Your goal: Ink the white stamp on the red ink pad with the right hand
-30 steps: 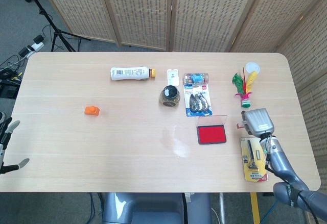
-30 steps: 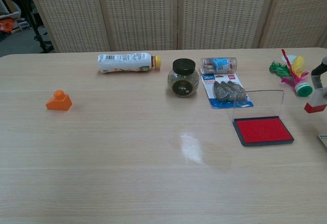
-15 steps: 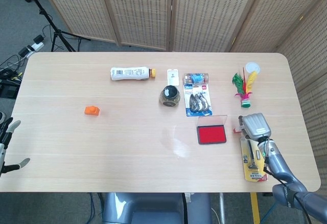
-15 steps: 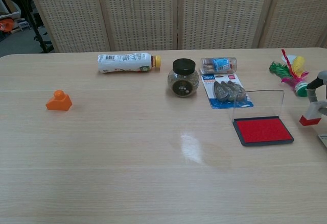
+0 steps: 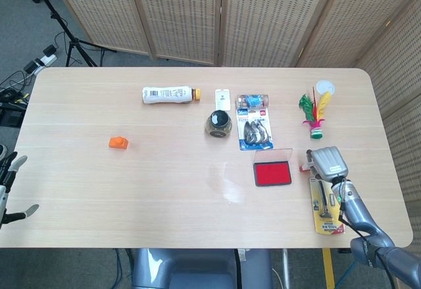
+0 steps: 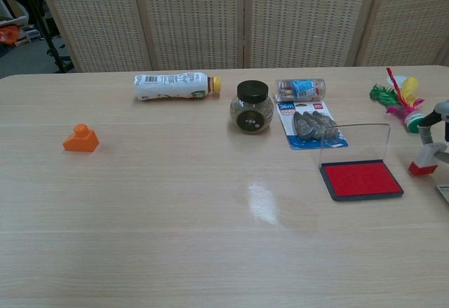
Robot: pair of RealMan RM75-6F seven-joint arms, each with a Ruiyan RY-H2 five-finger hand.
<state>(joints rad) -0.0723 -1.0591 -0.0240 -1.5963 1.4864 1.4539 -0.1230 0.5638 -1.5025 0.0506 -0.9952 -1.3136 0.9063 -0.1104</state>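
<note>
The red ink pad [image 5: 272, 174] [image 6: 361, 179] lies open right of the table's middle, its clear lid standing at the far side. My right hand [image 5: 329, 160] [image 6: 440, 116] holds the white stamp [image 6: 426, 158], red at its base, just right of the pad and low over the table. In the head view only a red corner of the stamp [image 5: 304, 168] shows beside the hand. Whether the stamp touches the table I cannot tell. My left hand [image 5: 9, 191] hangs off the table's left edge with its fingers apart and nothing in it.
A white bottle [image 5: 170, 94], a dark jar [image 5: 218, 124], a blue blister pack [image 5: 255, 131] and a white card [image 5: 223, 99] lie behind the pad. A feathered shuttlecock [image 5: 312, 114] lies far right. A packaged tool [image 5: 325, 203] lies under my right forearm. An orange block [image 5: 118, 143] sits left.
My right hand has lowered the stamp and brought it slightly left, closer to the ink pad's right edge. The left hand has not moved.
</note>
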